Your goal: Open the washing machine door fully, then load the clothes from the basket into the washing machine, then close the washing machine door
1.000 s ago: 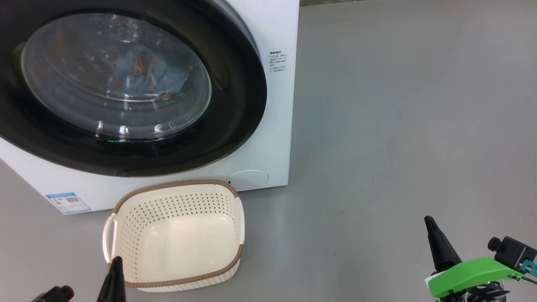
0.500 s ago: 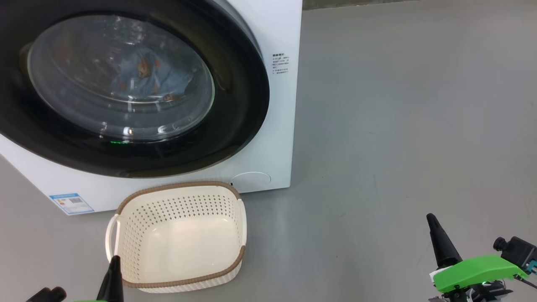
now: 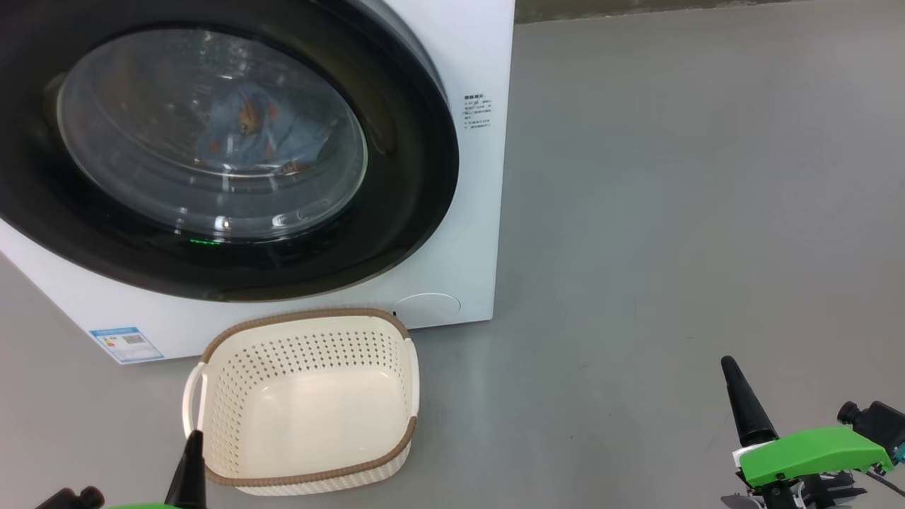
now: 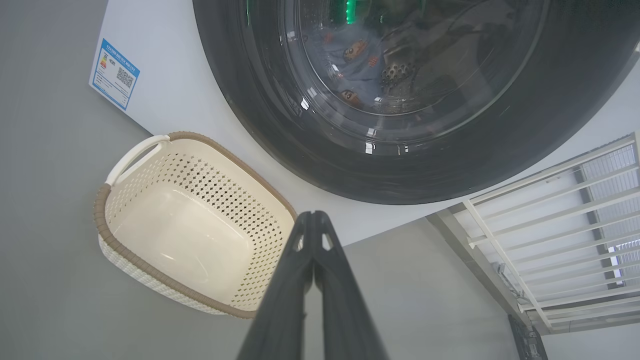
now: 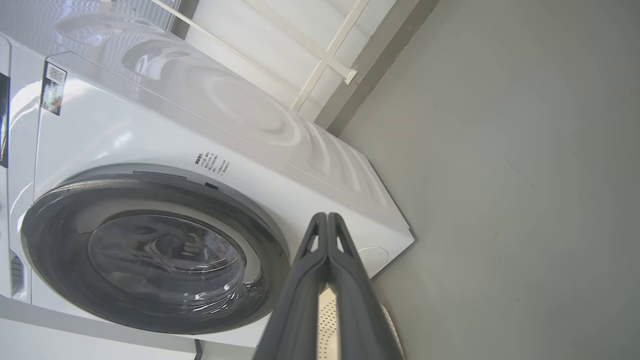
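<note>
The washing machine door (image 3: 396, 212) runs off the top and left edges.

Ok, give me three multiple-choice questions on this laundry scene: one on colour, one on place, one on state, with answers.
1. The basket has rim trim of which colour? A. blue B. brown C. green
2. Where are the clothes? A. in the basket B. inside the washing machine C. draped over its top
3. The washing machine door is: A. shut B. half open C. removed
Answers: B, a brown band edges the cream rim; B, bear-print fabric shows behind the door glass; A, it sits flush on the front.
</note>
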Available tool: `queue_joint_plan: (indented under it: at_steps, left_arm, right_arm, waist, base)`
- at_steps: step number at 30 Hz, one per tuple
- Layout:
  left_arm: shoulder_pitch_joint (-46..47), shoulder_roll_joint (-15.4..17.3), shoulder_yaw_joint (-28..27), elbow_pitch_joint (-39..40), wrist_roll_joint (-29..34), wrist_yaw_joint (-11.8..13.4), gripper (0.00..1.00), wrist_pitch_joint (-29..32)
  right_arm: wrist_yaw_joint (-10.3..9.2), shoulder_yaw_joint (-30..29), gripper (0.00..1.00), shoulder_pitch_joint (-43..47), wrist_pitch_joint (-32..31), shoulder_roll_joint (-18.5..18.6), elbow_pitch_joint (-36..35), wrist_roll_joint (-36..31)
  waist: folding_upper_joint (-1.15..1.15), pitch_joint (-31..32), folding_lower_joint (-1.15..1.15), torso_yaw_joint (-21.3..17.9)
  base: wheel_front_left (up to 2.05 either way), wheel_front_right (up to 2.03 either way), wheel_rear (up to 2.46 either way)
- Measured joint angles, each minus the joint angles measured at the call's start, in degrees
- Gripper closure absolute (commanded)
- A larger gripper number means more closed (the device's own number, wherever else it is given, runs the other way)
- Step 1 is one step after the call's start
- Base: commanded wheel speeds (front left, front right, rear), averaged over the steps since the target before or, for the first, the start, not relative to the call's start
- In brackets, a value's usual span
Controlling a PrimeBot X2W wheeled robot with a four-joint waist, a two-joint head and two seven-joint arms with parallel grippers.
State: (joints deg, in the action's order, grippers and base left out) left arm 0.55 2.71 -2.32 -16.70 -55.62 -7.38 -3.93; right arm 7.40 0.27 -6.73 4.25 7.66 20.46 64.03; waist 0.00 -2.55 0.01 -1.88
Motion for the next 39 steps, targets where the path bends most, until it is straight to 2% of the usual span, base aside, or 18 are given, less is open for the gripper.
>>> queue_joint_plan:
  at_steps: [39]
  left_arm:
    - [2.1, -0.4, -1.5, 0.6, -22.5, 0.1, 1.0, 6.5]
  right_arm:
    - [0.0, -4.8, 1.0, 0.9, -6.3, -2.8, -2.9, 17.7]
  waist:
    - [0.0, 1.5, 0.0, 1.2]
  base:
    - [0.0, 0.0, 0.0]
